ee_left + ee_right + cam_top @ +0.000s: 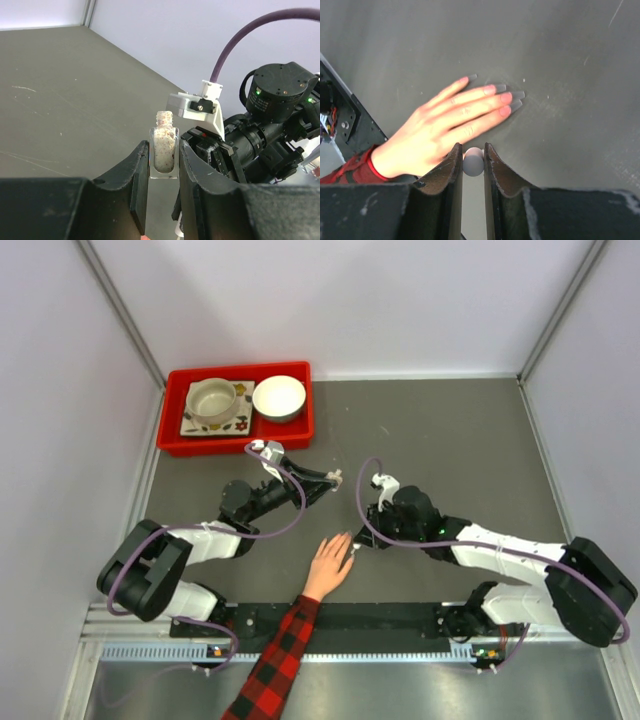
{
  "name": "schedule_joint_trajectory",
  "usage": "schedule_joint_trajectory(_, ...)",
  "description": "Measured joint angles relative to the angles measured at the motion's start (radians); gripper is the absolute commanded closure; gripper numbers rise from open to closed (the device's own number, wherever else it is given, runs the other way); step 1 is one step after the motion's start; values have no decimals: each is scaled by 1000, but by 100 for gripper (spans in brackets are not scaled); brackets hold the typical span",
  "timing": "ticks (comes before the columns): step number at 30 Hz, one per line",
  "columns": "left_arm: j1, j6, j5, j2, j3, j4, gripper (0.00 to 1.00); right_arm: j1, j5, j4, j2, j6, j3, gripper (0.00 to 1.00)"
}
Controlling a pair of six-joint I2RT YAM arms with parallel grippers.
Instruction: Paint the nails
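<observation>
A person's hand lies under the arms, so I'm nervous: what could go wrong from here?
The open bottle pinched in the left hand has no cap; tilting it could spill its contents. The right hand grips the nail polish's round white brush cap close to the person's hand; it might slip, or touch skin rather than the nails.

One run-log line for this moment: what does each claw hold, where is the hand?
left claw: shut on small open bottle; right claw: shut on pale round brush cap; hand: palm down on table; nails: facing up
</observation>
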Motion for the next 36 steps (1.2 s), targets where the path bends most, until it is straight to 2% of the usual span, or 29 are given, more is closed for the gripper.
schedule_joint_trajectory(36, 0, 0, 0, 0, 0, 0, 100, 0, -49, 40, 27, 32, -32, 100)
